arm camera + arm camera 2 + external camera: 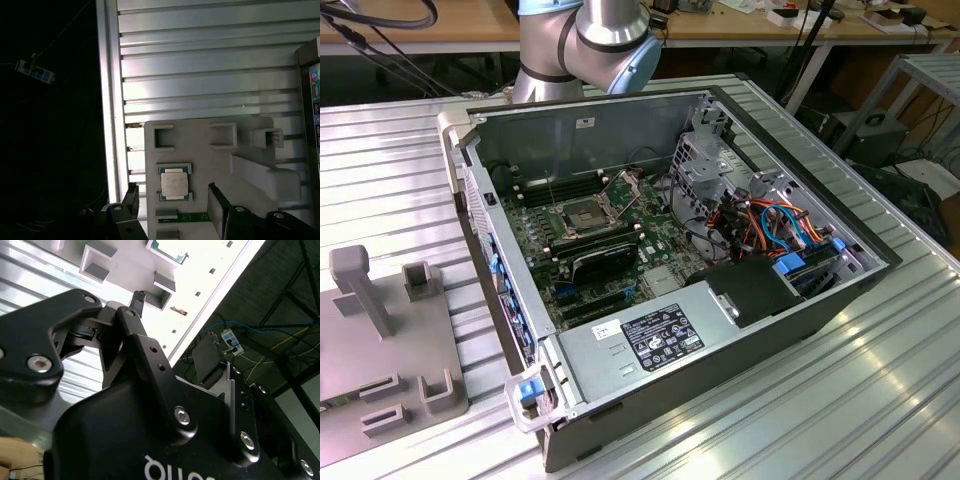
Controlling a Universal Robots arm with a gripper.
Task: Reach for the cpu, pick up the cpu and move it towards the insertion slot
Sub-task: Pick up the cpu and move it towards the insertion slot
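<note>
The cpu [174,182] is a small square chip with a silver lid. It lies flat in a recess of the grey fixture plate [200,145], which also appears at the exterior view's left [390,350]. In the first wrist view my gripper [171,187] hangs above the plate, open, and the chip appears between its two black fingers [131,196] with nothing held. One fingertip [138,297] shows in the second wrist view, near the plate's pockets. The insertion slot [582,215] sits on the motherboard inside the open computer case [570,125], its metal retention plate [621,185] raised.
A green memory stick [192,217] lies in the fixture beside the cpu. Grey upright posts [360,285] stand on the plate. The ribbed metal table ends at an edge [107,100]. In the case are a power supply [650,340], a black card [602,260] and cables [770,225].
</note>
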